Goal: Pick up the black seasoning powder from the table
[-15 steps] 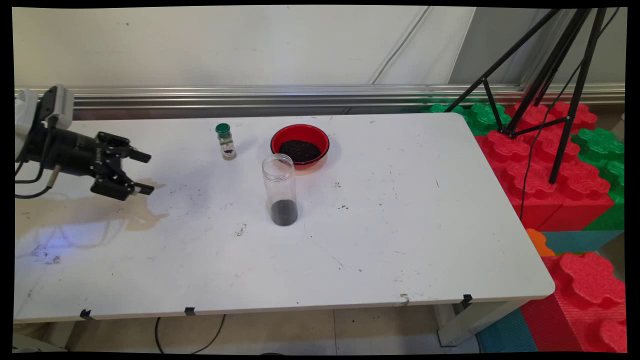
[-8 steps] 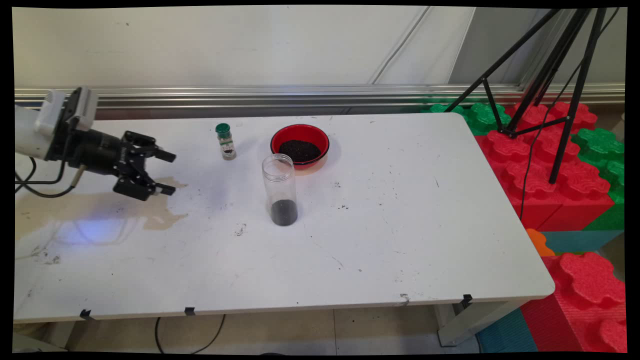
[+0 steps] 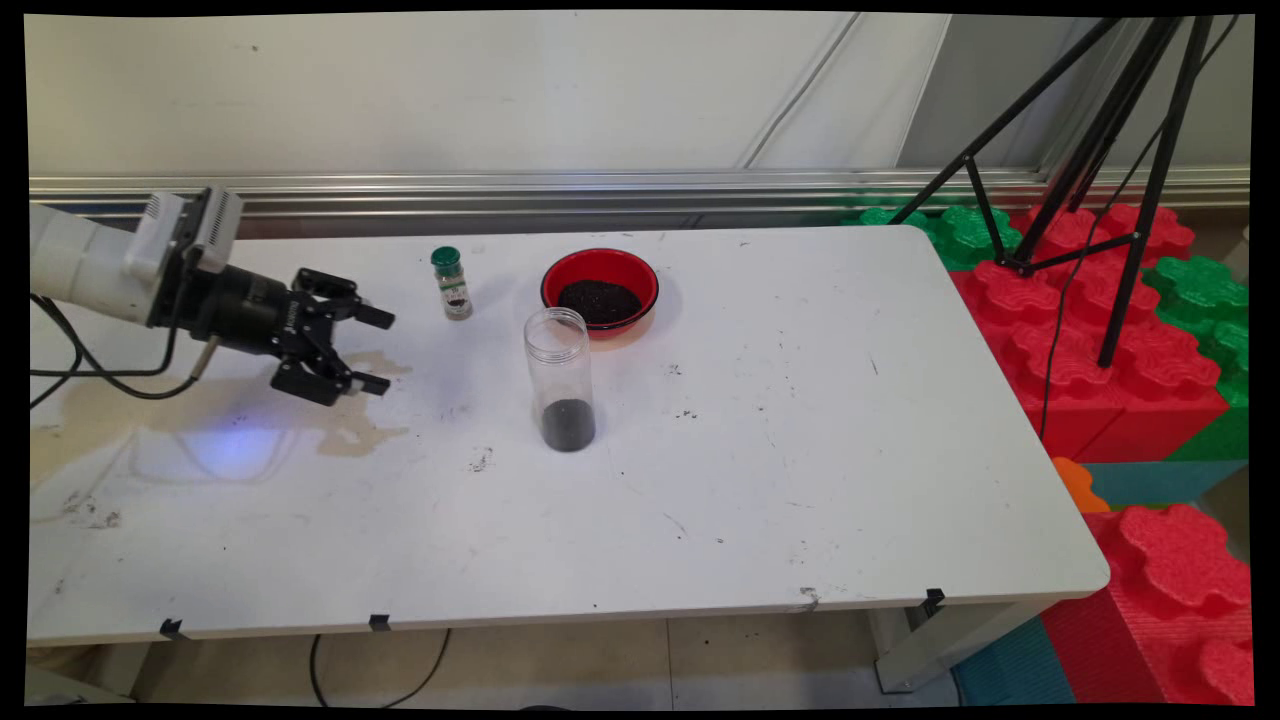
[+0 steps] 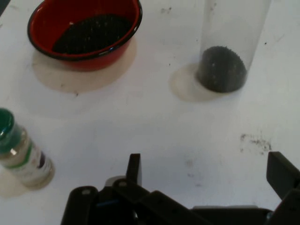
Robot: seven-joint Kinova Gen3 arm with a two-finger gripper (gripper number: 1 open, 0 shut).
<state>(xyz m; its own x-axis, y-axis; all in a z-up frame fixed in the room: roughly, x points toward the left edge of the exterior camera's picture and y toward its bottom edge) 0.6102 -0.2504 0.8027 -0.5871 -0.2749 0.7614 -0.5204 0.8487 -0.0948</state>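
Over the table's (image 3: 800, 420) left side the gripper (image 3: 375, 350) hangs empty, its two fingers spread wide apart, pointing past the small green-capped spice bottle (image 3: 452, 284), the nearest thing though still clear of it. Beyond stand a red bowl (image 3: 600, 287) of dark grains and a tall clear jar (image 3: 559, 378) (dark grains at its bottom). From the hand's camera the jar's top is cut off and the bottle's label is too blurred to read.

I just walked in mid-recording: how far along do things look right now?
Dark grains already sit in the clear jar and the red bowl. The gripper holds nothing, open above the table left of the green-capped spice bottle. All three containers stand untouched.
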